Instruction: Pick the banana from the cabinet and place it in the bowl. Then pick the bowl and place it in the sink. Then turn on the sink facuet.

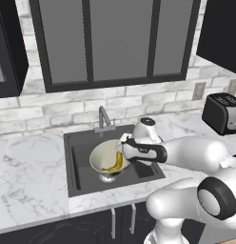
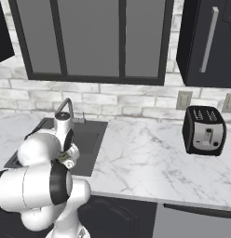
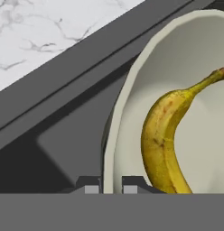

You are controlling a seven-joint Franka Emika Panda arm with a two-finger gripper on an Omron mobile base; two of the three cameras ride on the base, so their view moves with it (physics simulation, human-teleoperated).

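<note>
While the gripper (image 1: 121,148) sits clamped on the rim of the bowl (image 1: 103,157), one finger inside and one outside the wall, the bowl hangs over the sink (image 1: 82,164) basin, tilted a bit toward the hand. From the hand cam the fingertips (image 3: 91,188) straddle the cream rim w/ only a narrow gap between them, so the grip is on the bowl's edge, jaws nearly together.

Banana (image 3: 167,140) lies inside the bowl, just past the inner finger, curved along the wall; stem end points away from the hand toward the far rim, fat end nearest the fingers. Same banana seen from the left base cam as a yellow arc at the bowl side closest to the gripper.

Beyond the bowl from the hand: black sink floor and its raised edge, then white marble counter (image 3: 46,36). Whether the bowl's foot touches the basin floor can't be told from these shots.

Sink facuet (image 1: 104,119) stands at the back rim of the sink, behind the bowl and well apart from the hand. Toaster (image 2: 204,130) sits on the counter far off on the arm's right side. Black cabinet (image 2: 208,42) w/ silver bar handle hangs above the toaster, door shut
</note>
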